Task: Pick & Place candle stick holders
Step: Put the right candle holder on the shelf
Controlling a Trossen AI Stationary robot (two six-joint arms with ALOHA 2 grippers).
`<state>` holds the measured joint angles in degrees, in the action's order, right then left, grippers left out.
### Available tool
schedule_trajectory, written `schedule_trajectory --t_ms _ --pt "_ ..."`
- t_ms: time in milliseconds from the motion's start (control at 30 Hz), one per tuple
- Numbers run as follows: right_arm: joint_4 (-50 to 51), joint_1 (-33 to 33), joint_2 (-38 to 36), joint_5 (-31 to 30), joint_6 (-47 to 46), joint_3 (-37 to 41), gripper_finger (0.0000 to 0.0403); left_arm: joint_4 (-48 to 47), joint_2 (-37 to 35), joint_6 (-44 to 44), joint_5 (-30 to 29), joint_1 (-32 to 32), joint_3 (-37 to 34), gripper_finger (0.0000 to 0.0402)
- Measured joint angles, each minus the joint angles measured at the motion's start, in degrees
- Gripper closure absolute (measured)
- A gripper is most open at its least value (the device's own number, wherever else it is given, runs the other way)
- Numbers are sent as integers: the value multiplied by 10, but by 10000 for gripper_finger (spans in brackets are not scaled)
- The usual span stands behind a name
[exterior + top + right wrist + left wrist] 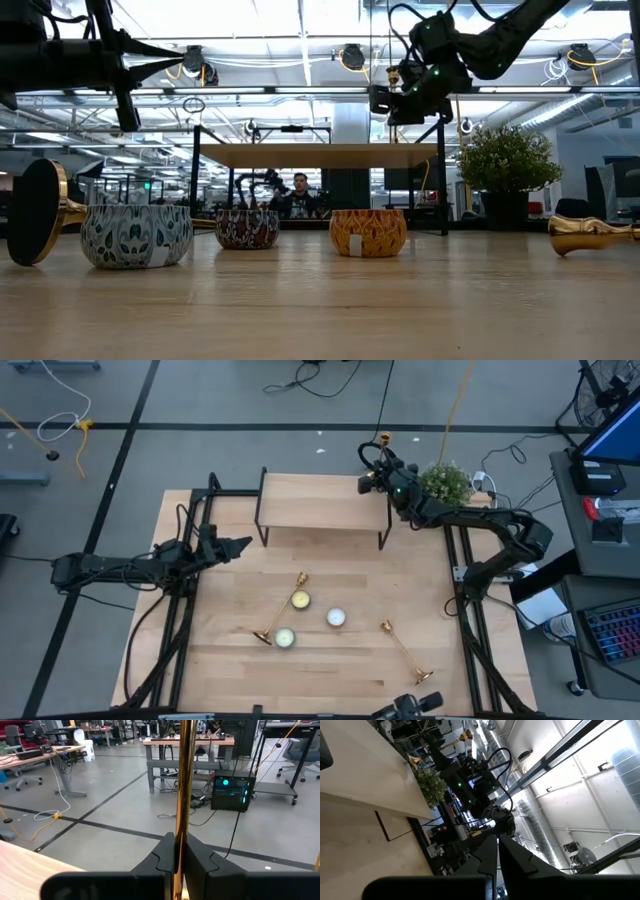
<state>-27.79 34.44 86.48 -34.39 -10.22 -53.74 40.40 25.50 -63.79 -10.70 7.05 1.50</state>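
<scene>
One gold candlestick holder (183, 780) is in my right gripper (372, 463), which is shut on it above the far right corner of the wooden shelf (320, 505). Its cup end (384, 437) shows past the gripper. Two more gold holders lie on their sides on the table: one at the middle (283, 610) and one at the near right (405, 653). In the low view one's base shows at the left (35, 210) and the other's cup end at the right (590, 232). My left gripper (245, 543) is shut and empty, raised over the table's left side. My right gripper pinches the holder's thin stem (183, 822) between its two fingers. The fingers lie about level, pointing toward the table's far edge and across the stem. The stem stands roughly upright above the fingers. Its lower end is hidden by the gripper.
Three round candle tins (300, 600) (336, 618) (285, 638) stand among the lying holders. A small potted plant (445, 482) stands at the far right, close to my right arm. The shelf stands on thin black legs (262, 520). A person (300, 195) sits in the room behind.
</scene>
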Motion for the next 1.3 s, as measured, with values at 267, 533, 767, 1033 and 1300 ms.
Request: schedule_trajectory --t_ms 267,533,767,1033,1300 --pt "-12 -5 15 -2 3 0 392 1 0 -3 1 0 0 380" --pt "-21 -12 15 -15 17 0 392 1 0 -4 2 0 0 380" --pt "6 -12 15 -17 5 0 392 0 0 -2 2 0 0 380" --pt "6 -12 15 -18 6 0 392 0 0 -2 2 0 0 380" --pt "14 -12 15 -18 6 0 365 1 0 -3 2 0 0 380"
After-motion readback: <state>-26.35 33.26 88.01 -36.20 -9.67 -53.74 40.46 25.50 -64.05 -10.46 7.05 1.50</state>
